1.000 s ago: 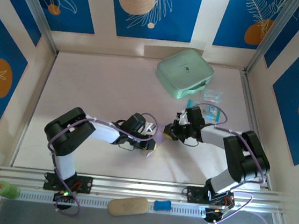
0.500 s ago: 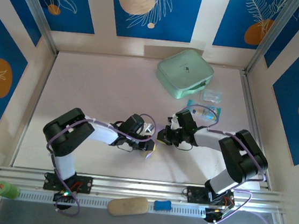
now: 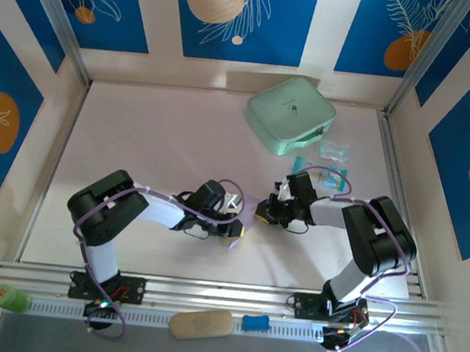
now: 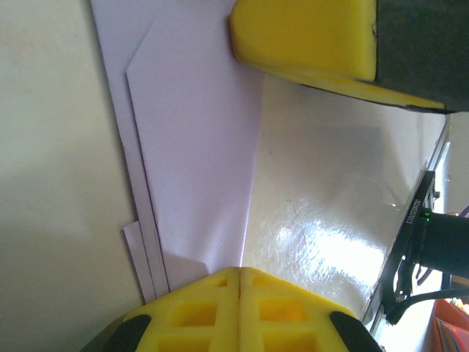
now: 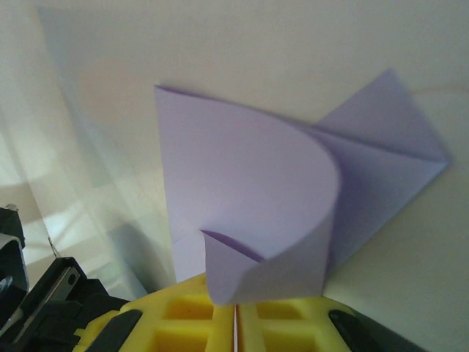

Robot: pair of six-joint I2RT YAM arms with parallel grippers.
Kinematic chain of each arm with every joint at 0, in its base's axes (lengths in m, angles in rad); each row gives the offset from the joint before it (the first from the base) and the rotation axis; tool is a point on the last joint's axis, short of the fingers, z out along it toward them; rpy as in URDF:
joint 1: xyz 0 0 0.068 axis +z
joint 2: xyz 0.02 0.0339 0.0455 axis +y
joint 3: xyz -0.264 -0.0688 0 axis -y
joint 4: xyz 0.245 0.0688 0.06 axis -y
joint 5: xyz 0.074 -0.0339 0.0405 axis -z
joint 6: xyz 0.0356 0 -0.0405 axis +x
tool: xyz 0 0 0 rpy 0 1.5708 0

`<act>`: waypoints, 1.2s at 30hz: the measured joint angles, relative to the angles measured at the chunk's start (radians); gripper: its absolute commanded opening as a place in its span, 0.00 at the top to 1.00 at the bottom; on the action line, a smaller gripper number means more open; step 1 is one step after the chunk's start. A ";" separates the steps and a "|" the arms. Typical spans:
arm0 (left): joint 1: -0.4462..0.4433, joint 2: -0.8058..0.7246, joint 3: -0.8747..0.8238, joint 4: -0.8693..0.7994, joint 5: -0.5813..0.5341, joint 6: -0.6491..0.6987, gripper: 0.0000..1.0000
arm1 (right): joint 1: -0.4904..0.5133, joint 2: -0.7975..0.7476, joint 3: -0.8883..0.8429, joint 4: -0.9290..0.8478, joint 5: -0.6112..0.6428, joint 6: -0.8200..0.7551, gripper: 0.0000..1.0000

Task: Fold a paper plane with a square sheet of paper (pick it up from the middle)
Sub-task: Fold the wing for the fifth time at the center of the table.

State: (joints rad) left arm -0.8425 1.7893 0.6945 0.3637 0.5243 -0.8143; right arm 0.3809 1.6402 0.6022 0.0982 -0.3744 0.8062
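Folding is mid-crease here, on the near half of the table (image 3: 138,131). Nearest us, the left claw (image 4: 240,282) has its yellow tips pressed together right at the edge of the sheet of paper (image 4: 198,161), seemingly pinning it flat. Whether a layer is actually nipped between them, I can't tell. Just beyond, the right claw (image 5: 236,308) is clamped on a corner flap, which curls up and over in a soft loop.

To do this well, I'd say the pinning claw must not budge. The flap should be drawn over low and slow so its edge meets the layer beneath squarely. Then the loop wants pressing down from the middle outward, or the crease will wander. Pull too hard and thin paper slides or tears.

The sheet lies between the two claws: pale lavender and already layered, with stepped edges showing beside the left tips and a pointed wing lying flat past the curl. Not a dart yet. Farther back, well apart, sits the green case (image 3: 290,114), with small blue packets (image 3: 330,172) beside it.
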 measured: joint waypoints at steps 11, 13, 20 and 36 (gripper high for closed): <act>0.000 0.000 -0.010 0.020 0.003 -0.007 1.00 | -0.079 0.018 0.038 -0.038 0.009 -0.022 0.91; 0.000 0.000 -0.011 0.024 0.003 -0.010 1.00 | -0.089 0.026 0.047 -0.043 0.009 -0.022 0.91; 0.000 0.000 -0.019 0.042 0.003 -0.018 1.00 | -0.108 0.032 0.064 -0.063 0.022 -0.023 0.91; 0.000 0.000 -0.033 0.072 0.003 -0.026 1.00 | -0.150 -0.129 0.055 -0.073 0.102 -0.023 0.90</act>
State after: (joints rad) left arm -0.8425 1.7893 0.6617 0.4355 0.5270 -0.8402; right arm 0.2310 1.5116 0.6571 0.0254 -0.2722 0.7834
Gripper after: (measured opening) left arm 0.041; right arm 0.097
